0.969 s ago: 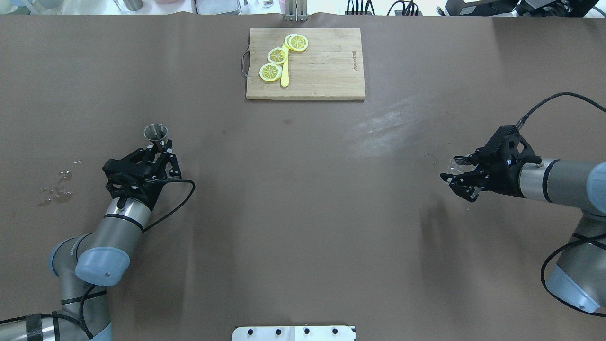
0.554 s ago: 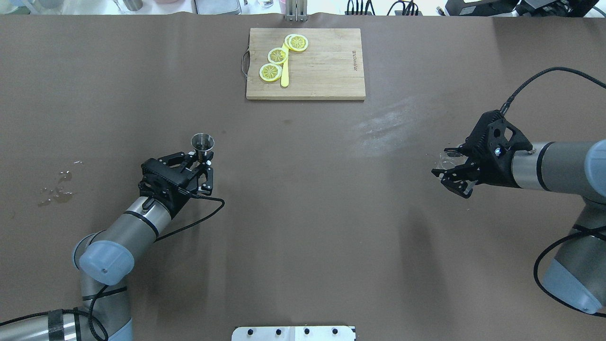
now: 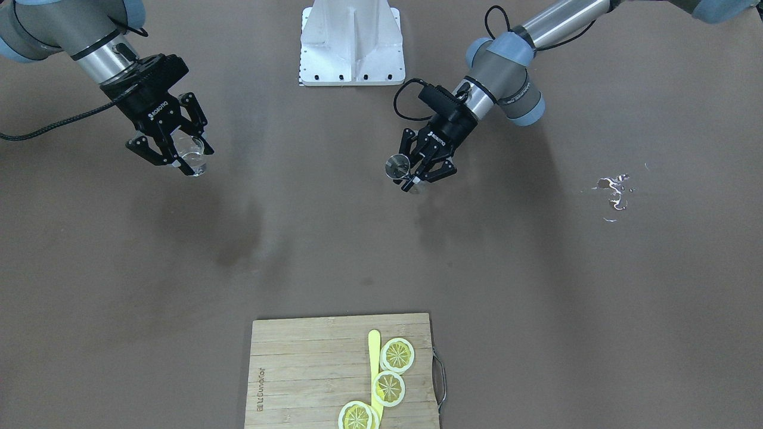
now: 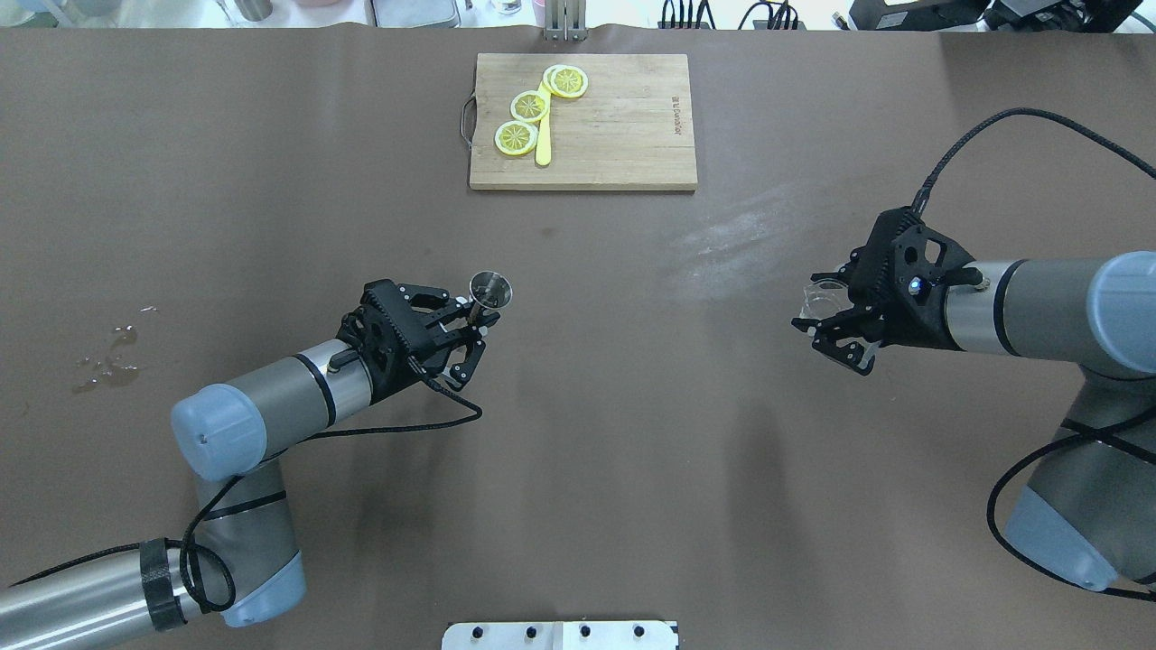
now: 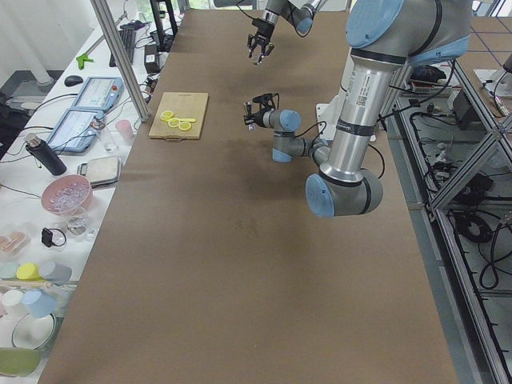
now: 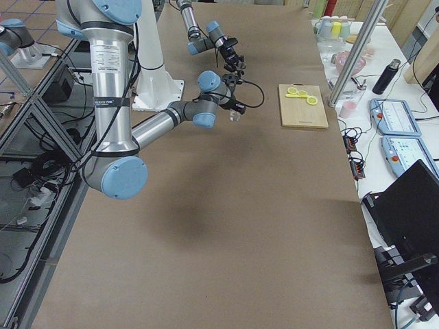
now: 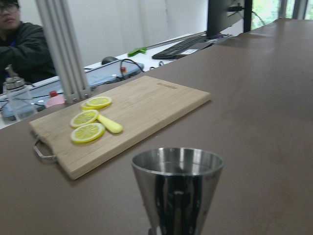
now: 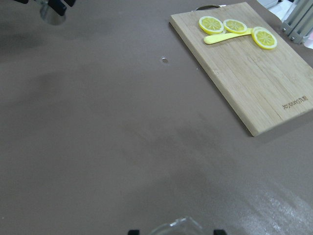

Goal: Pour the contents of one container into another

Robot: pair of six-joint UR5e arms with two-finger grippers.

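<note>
Overhead exterior: left jaws pinch the jigger [image 4: 489, 294], right jaws pinch the glass [image 4: 820, 297].

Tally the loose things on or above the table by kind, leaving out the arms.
Steel jigger: 1
Clear glass: 1
Cutting board: 1
Lemon slices: 3 clear to see
Yellow utensil: 1
Total: 7

Glossy steel jigger [image 7: 177, 188], clear drinking glass [image 3: 194, 156], matt brown tabletop [image 4: 578, 406], pale wooden board [image 4: 623, 135]
</note>
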